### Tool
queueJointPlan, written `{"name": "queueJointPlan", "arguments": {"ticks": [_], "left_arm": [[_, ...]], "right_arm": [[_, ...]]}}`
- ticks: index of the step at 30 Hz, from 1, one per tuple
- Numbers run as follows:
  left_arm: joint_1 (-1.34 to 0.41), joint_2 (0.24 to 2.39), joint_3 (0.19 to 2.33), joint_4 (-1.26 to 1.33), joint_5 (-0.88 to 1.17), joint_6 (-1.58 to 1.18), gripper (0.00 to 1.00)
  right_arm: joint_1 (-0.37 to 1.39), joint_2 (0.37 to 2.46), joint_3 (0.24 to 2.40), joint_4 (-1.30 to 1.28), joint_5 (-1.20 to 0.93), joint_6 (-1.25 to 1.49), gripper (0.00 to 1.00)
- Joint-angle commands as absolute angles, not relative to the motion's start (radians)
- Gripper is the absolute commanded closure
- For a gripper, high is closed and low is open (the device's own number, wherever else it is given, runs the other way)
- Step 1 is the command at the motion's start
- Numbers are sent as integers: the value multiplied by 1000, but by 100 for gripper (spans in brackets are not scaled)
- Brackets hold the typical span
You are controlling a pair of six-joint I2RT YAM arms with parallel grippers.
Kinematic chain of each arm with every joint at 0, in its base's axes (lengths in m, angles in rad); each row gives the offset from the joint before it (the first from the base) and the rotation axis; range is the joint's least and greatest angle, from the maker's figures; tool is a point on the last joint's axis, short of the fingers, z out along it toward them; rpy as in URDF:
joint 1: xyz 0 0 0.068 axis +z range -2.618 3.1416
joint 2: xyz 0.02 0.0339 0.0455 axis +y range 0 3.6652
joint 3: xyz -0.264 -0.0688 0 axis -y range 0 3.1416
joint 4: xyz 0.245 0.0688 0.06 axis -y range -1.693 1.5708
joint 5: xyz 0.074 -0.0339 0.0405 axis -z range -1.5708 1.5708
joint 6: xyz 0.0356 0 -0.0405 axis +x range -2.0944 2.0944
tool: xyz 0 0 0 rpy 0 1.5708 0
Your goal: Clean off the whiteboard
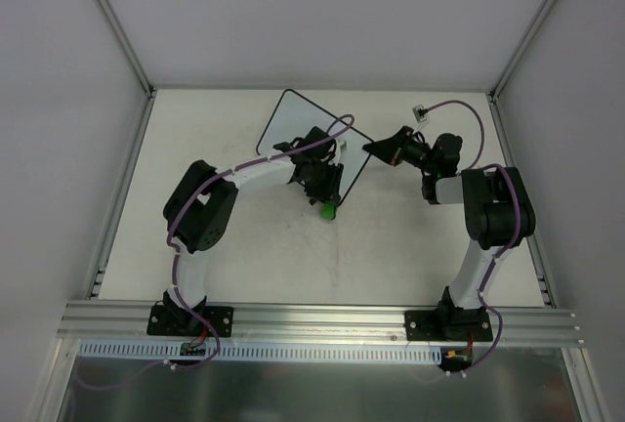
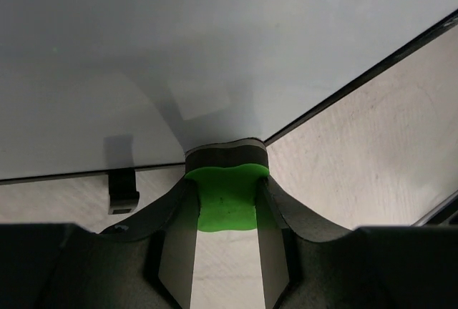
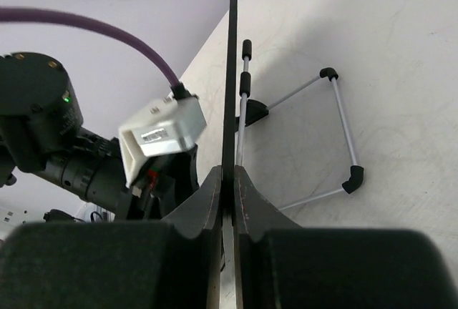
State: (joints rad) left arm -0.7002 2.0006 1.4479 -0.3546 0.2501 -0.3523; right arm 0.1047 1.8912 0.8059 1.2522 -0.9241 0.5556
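The whiteboard [image 1: 293, 117] stands tilted at the back middle of the table, its face [image 2: 215, 51] wiped white. My left gripper [image 1: 325, 197] [image 2: 227, 180] is shut on a green eraser [image 1: 328, 211] [image 2: 227, 202], whose dark felt presses against the board's lower corner. A small black foot [image 2: 122, 191] shows under the board's bottom edge. My right gripper [image 1: 376, 148] [image 3: 233, 180] is shut on the board's thin black edge [image 3: 232, 73] at its right corner. Behind the board, a wire stand [image 3: 336, 137] with black tips rests on the table.
A small white camera box on a purple cable sits on the right arm's wrist at the back right. The left arm's wrist and its white camera box [image 3: 161, 134] sit close beside the board. Metal posts and grey walls enclose the table; a rail [image 1: 312, 319] runs along the front.
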Motion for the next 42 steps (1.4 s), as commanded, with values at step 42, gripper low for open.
{"name": "queueJointPlan", "arguments": {"ticks": [42], "left_arm": [[-551, 1681, 1533, -348, 94, -270, 100]], "right_arm": [[146, 1848, 821, 1531, -1040, 581, 100]]}}
